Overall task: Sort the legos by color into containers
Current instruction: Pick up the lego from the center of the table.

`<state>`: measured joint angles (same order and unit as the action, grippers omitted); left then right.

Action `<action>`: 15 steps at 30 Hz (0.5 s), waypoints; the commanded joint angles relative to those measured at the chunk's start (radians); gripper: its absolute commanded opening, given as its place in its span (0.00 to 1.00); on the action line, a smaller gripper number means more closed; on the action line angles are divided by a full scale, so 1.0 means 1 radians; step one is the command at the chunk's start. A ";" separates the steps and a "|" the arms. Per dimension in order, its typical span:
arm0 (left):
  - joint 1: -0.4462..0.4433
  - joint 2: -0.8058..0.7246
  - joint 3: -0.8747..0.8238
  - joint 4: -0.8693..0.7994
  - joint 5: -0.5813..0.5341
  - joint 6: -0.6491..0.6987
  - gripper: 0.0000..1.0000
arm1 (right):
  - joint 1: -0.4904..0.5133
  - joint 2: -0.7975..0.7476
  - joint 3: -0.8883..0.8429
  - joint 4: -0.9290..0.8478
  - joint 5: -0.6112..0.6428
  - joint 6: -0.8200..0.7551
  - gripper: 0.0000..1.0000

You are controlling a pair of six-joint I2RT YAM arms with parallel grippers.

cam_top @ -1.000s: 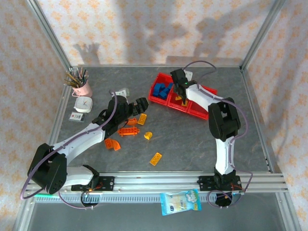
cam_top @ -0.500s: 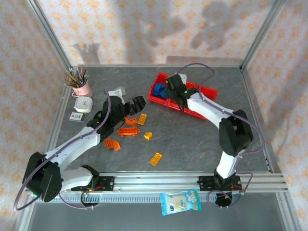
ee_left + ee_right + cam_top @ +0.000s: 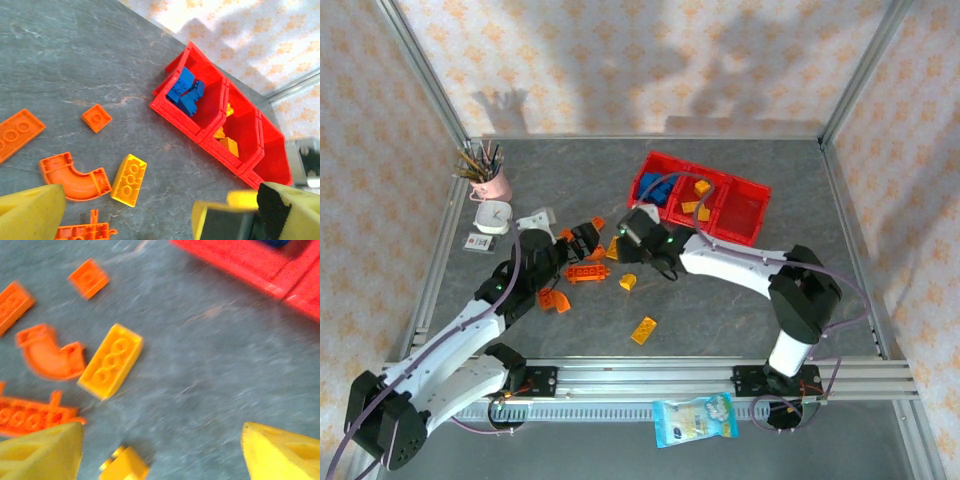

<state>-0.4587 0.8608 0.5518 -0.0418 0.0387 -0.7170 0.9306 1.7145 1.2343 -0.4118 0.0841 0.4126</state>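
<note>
The red containers (image 3: 732, 188) stand at the back right. Their left bin holds blue legos (image 3: 655, 190) and the middle bin holds yellow ones (image 3: 698, 196). Loose legos lie mid-table: a long orange one (image 3: 585, 272), a yellow brick (image 3: 614, 248), a small yellow one (image 3: 628, 282), an orange arch (image 3: 554, 299) and another yellow brick (image 3: 644, 330). My right gripper (image 3: 638, 236) hangs open just right of them, over bare table, with the yellow brick (image 3: 111, 360) ahead of its fingers. My left gripper (image 3: 582, 238) is open above the orange pieces, nothing between its fingers (image 3: 35, 212).
A pink cup of brushes (image 3: 492, 180) and a small white box (image 3: 493, 216) stand at the back left, with a white card (image 3: 475, 243) beside them. The right bin (image 3: 745, 212) holds nothing. A snack packet (image 3: 695, 420) lies beyond the front rail.
My right gripper left the middle bin, swung left and nearer to the loose legos, and opened wider. My left arm drew back towards the left and near side.
</note>
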 commanded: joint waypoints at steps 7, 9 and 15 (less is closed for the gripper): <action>0.010 -0.147 -0.054 -0.137 -0.103 -0.052 0.99 | 0.115 0.052 -0.046 -0.024 -0.029 0.145 0.85; 0.012 -0.156 -0.063 -0.136 -0.108 -0.058 0.99 | 0.116 0.067 -0.059 -0.011 -0.042 0.162 0.86; 0.012 -0.145 -0.070 -0.112 -0.096 -0.062 0.99 | 0.116 0.132 -0.018 -0.028 0.009 0.263 0.81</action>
<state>-0.4553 0.7155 0.4854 -0.1463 -0.0395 -0.7643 1.0466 1.8221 1.1877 -0.4137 0.0410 0.5968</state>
